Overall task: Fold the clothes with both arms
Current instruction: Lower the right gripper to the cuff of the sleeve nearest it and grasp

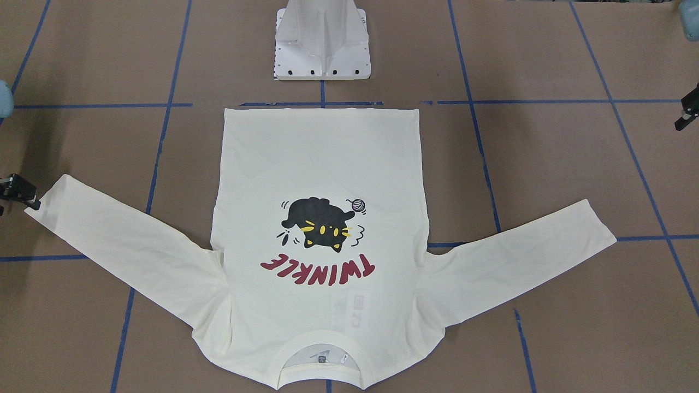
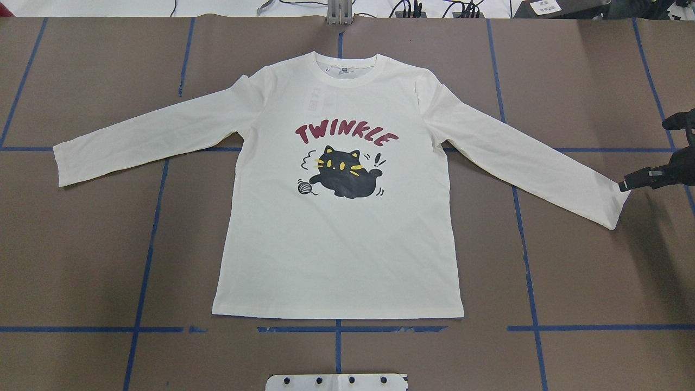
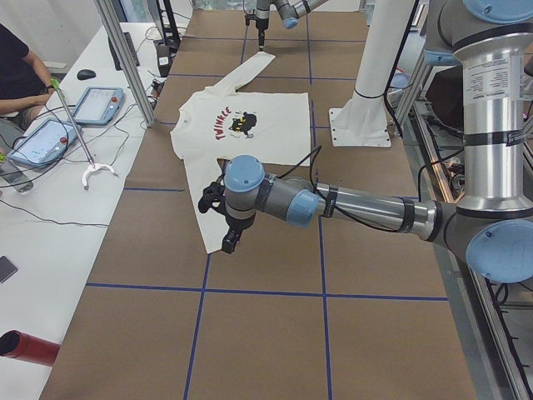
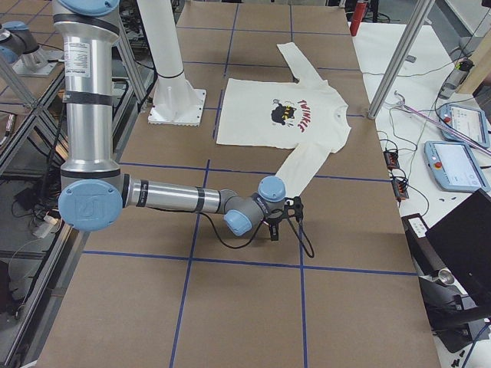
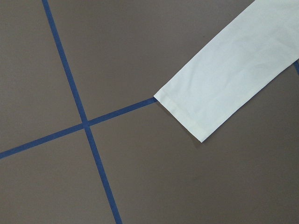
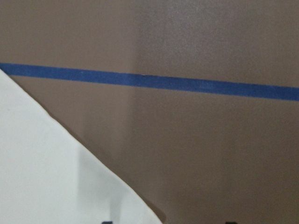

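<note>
While shirt (image 2: 336, 244) lies flat print-up, right arm (image 2: 676, 165) beside cuff (image 2: 616, 209).

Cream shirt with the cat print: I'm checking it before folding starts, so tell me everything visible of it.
The cream-white long-sleeved shirt lies flat, print up, on the brown table, sleeves spread, collar away from the robot. It bears a black cat, yarn ball and dark red TWINKLE lettering. The black right gripper sits at one cuff; contact unclear.
</note>
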{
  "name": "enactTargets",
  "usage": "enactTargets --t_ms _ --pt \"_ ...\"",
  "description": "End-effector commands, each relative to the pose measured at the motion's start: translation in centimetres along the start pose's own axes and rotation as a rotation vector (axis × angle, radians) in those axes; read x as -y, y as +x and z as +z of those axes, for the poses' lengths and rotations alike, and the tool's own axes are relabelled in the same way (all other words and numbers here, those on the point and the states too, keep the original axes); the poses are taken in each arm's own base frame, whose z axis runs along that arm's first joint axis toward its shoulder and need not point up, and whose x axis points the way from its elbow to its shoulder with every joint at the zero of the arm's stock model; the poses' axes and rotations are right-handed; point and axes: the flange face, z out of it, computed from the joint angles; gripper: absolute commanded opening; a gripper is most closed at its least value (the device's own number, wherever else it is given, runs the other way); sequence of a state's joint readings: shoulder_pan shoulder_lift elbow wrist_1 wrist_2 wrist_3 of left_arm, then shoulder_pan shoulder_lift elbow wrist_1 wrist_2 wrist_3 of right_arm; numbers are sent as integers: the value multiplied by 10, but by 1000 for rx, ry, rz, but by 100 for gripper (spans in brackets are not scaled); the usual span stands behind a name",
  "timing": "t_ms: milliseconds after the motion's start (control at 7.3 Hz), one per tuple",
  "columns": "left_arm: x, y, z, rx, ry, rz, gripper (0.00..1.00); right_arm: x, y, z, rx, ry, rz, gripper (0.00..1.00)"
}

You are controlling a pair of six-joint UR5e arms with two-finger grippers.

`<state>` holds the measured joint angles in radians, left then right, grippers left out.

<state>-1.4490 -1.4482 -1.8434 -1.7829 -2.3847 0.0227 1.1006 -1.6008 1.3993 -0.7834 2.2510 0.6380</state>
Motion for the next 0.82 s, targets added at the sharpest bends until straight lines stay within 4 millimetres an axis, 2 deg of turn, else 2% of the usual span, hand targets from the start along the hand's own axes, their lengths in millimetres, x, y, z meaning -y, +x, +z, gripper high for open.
enactTargets --t_ms 0,137,274,685 --pt "0 0 0 1 1 -1 100 -4 3 4 -2 -6 9 30" --pt "0 0 0 2 0 2 100 -5 3 5 -1 -9 10 9" --pt "0 -1 1 5 -2 1 100 -1 -1 4 5 -7 6 0" --pt "-2 -2 1 6 -3 -2 100 3 -13 -2 40 -10 -10 0"
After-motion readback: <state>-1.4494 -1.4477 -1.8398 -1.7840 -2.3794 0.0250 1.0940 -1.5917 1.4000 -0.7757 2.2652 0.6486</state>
